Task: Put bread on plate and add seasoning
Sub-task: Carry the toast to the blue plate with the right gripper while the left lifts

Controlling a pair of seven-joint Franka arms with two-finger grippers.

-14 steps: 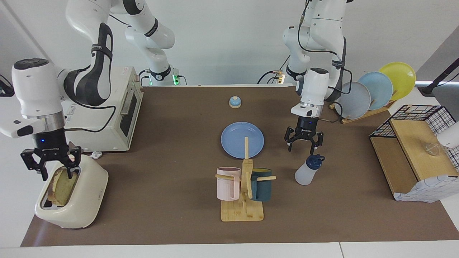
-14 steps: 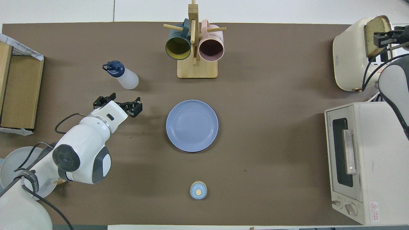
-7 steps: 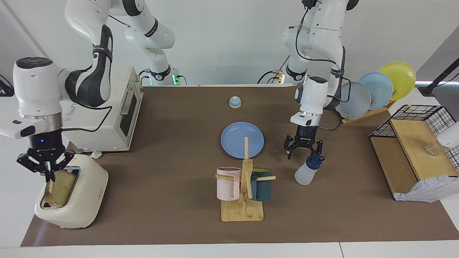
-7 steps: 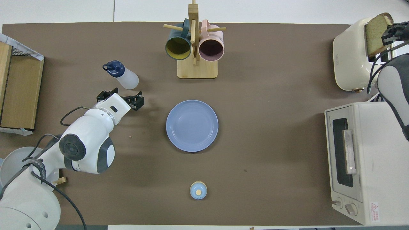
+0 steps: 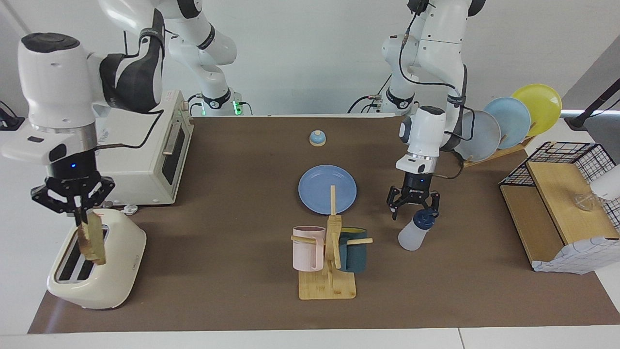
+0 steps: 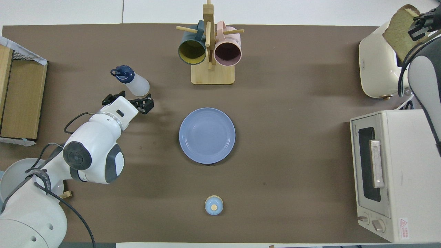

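Note:
The bread is a tan toast slice hanging edge-down from my right gripper, which is shut on its top edge. It hangs just above the slots of the cream toaster and also shows in the overhead view. The blue plate lies bare at the table's middle. The seasoning bottle, white with a navy cap, stands beside the plate toward the left arm's end. My left gripper is open, low over the table just nearer to the robots than the bottle, its fingers lower than the cap.
A wooden mug rack with a pink and a dark mug stands farther from the robots than the plate. A toaster oven sits beside the toaster. A small bell is near the robots. A plate rack and a wire shelf stand at the left arm's end.
My right gripper closed on the bread and lifted it up out of the toaster slot. My left gripper moved lower and closer to the seasoning bottle's cap, staying open.

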